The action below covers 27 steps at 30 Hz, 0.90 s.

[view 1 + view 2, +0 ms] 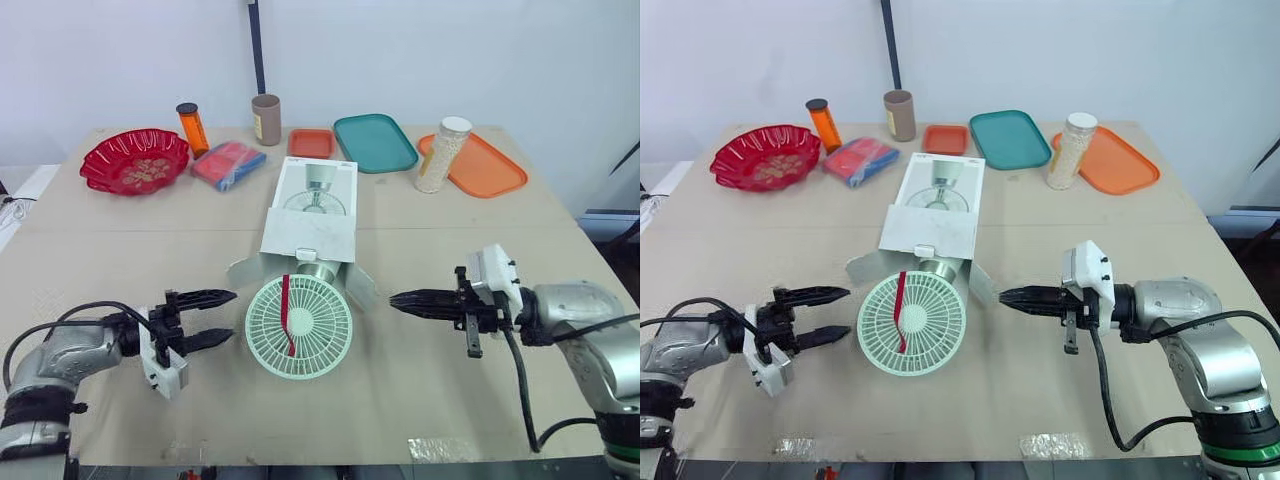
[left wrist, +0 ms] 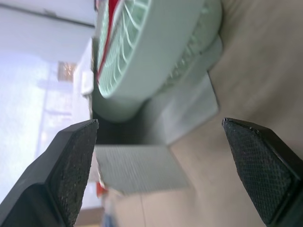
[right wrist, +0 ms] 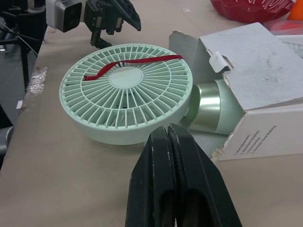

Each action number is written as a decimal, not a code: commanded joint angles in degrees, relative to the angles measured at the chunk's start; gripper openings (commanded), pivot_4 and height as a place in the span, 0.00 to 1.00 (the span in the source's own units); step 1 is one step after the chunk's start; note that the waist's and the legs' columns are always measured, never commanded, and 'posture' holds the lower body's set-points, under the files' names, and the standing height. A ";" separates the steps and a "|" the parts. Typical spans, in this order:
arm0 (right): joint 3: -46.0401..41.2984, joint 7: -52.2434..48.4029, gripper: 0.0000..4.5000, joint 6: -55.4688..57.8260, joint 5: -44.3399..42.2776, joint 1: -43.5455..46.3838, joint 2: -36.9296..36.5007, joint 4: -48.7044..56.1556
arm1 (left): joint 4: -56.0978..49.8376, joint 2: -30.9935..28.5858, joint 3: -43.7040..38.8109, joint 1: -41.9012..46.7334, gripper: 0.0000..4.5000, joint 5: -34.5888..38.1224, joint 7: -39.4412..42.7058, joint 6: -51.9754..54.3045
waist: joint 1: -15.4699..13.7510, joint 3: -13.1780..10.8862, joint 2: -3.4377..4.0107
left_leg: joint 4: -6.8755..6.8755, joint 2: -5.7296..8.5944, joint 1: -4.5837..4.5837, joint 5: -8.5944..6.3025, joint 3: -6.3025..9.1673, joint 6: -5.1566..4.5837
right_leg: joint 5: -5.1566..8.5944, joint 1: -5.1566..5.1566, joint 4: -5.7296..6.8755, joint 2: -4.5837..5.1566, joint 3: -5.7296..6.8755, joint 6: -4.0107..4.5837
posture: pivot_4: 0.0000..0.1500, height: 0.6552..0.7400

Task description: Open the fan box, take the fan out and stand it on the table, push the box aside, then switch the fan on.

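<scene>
Left jaws gape beside fan (image 1: pixel 298 326) protruding from box (image 1: pixel 312 225).

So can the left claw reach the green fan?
Probably yes: the left claw is open right beside the fan, with nothing between them. Its base sits in the box.

We see our left gripper (image 2: pixel 159 124) spread wide, black textured fingertips (image 2: pixel 71 165) well apart with nothing held, past them the mint-green fan (image 2: pixel 161 42), a red ribbon (image 2: pixel 108 28) across its grille, the pale open flaps of the box (image 2: pixel 142 168) just beside it, the brown table (image 2: pixel 255 71) under all of it
</scene>
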<state>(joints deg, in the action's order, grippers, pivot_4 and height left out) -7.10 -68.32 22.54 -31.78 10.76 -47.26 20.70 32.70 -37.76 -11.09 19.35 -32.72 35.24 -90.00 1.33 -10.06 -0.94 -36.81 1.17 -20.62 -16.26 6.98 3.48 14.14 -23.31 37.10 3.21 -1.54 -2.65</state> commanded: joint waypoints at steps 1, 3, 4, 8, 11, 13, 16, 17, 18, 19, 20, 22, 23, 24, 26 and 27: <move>-1.73 0.64 0.00 -0.56 -0.60 -0.90 -0.95 2.39 | -1.90 1.26 -2.03 1.23 0.99 -7.50 -7.55 -2.50 | 0.00 0.00 0.00 | 0.00 0.00 0.01 0.00 -0.01 0.00 | 0.00 0.00 0.00 0.00 0.00 0.00 | 1.00 1.00; -1.83 0.89 0.00 -0.80 -0.38 -1.62 -1.23 3.05 | -3.21 1.63 -2.28 1.73 0.99 -12.29 -12.59 -2.50 | -0.02 0.00 -0.01 | -0.02 -0.01 0.00 0.00 0.00 0.00 | -0.02 0.00 0.02 -0.01 0.01 0.00 | 1.00 1.00; -1.89 1.09 0.00 -0.66 -0.52 -1.85 -1.32 3.53 | -3.55 1.66 -2.32 1.91 0.99 -14.36 -14.84 -2.50 | -0.04 0.00 -0.01 | -0.04 -0.01 0.00 0.00 0.00 0.00 | -0.02 0.01 0.03 -0.01 0.01 -0.01 | 1.00 1.00; -1.94 1.19 0.00 -0.36 -1.45 -2.19 -1.57 4.57 | -3.30 1.71 -2.27 2.88 0.99 -23.62 -24.65 -2.50 | -0.03 0.02 -0.03 | -0.08 0.00 0.01 0.00 -0.01 0.00 | -0.05 0.03 0.03 -0.01 0.01 -0.03 | 1.00 1.00; -1.81 1.08 0.00 -0.93 -0.97 -2.56 -1.81 4.69 | -4.56 1.64 -1.46 3.07 0.99 -30.70 -33.04 -1.54 | -0.05 0.02 -0.04 | -0.08 0.00 0.01 0.00 -0.01 0.00 | -0.05 0.04 0.03 -0.01 0.02 -0.03 | 1.00 1.00; -2.24 0.64 0.00 -1.07 -1.57 -3.04 -2.04 5.31 | -5.85 0.75 0.53 2.88 0.99 -35.40 -40.24 0.53 | -0.08 0.03 -0.05 | -0.09 0.00 0.00 0.00 -0.01 0.00 | -0.06 0.04 0.03 0.00 0.02 -0.04 | 1.00 1.00; -2.81 0.10 0.00 -1.12 -2.48 -3.69 -2.45 6.01 | -8.59 -2.08 6.01 2.61 0.99 -42.57 -53.05 5.56 | -0.08 0.03 -0.05 | -0.09 0.00 0.00 0.00 0.00 0.00 | -0.06 0.03 0.05 0.01 0.03 -0.04 | 1.00 1.00; -2.93 -0.01 0.00 -1.15 -2.60 -3.88 -2.55 6.12 | -9.17 -3.20 8.37 2.73 0.99 -44.62 -57.36 7.69 | -0.07 0.03 -0.06 | -0.09 0.00 0.00 0.00 -0.01 0.00 | -0.06 0.03 0.07 0.01 0.03 -0.04 | 1.00 1.00; -2.94 -0.11 0.00 -1.28 -2.51 -4.11 -2.70 6.09 | -9.58 -4.33 11.08 3.06 0.99 -46.80 -61.67 10.12 | -0.06 0.04 -0.06 | -0.09 -0.01 0.01 0.00 -0.02 0.00 | -0.06 0.03 0.07 0.01 0.03 -0.04 | 1.00 1.00; -2.87 -0.18 0.00 -1.56 -2.20 -4.37 -2.87 5.91 | -9.42 -5.25 13.83 3.71 0.99 -48.38 -65.72 12.30 | -0.07 0.04 -0.07 | -0.09 0.00 0.02 0.00 -0.03 0.00 | -0.06 0.04 0.07 0.02 0.04 -0.05 | 1.00 1.00; -2.84 -0.25 0.00 -1.88 -1.95 -4.65 -2.98 5.80 | -9.16 -5.98 16.48 4.52 0.99 -49.77 -69.16 14.39 | -0.09 0.04 -0.07 | -0.09 0.00 0.02 0.00 -0.03 0.00 | -0.06 0.04 0.08 0.02 0.04 -0.05 | 1.00 1.00; -3.00 -0.04 0.00 -1.86 -2.17 -5.03 -3.09 6.19 | -8.78 -7.55 21.95 6.29 0.99 -52.32 -75.50 18.08 | -0.10 0.05 -0.08 | -0.12 0.02 0.00 0.00 -0.02 0.00 | -0.07 0.04 0.09 0.05 0.07 -0.06 | 1.00 1.00; -3.01 0.14 0.00 -1.74 -2.32 -5.07 -3.09 6.44 | -8.46 -8.30 24.22 6.99 0.99 -53.15 -77.99 19.55 | -0.10 0.05 -0.09 | -0.14 0.03 -0.01 0.00 -0.01 -0.01 | -0.07 0.04 0.09 0.05 0.08 -0.06 | 1.00 1.00; -3.16 0.31 0.00 -1.62 -2.53 -5.21 -3.13 6.71 | -7.99 -8.76 26.44 7.73 0.99 -53.73 -80.35 20.93 | -0.11 0.05 -0.10 | -0.15 0.04 -0.01 0.00 -0.01 -0.01 | -0.07 0.05 0.09 0.06 0.08 -0.07 | 1.00 1.00; -3.33 0.58 0.00 -1.45 -2.75 -5.46 -3.16 7.14 | -7.33 -9.64 30.69 9.20 0.99 -54.59 -84.67 23.58 | -0.12 0.05 -0.09 | -0.16 0.04 -0.02 -0.01 -0.02 -0.02 | -0.07 0.04 0.10 0.06 0.08 -0.07 | 1.00 1.00; -3.46 0.70 0.00 -1.49 -2.69 -5.68 -3.16 7.26 | -7.28 -9.78 32.63 9.94 0.99 -54.99 -86.44 24.81 | -0.09 0.05 -0.09 | -0.16 0.04 -0.02 -0.02 -0.03 -0.03 | -0.07 0.03 0.11 0.06 0.09 -0.07 | 1.00 1.00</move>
<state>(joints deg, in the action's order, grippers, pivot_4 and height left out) -8.95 -67.98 21.55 -33.50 5.08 -49.68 25.67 25.65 -46.63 19.58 28.54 -87.40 -47.72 -66.71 1.24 -10.01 -1.03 -36.97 1.20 -20.63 -16.28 6.91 3.45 14.07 -23.28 37.22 3.27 -1.45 -2.72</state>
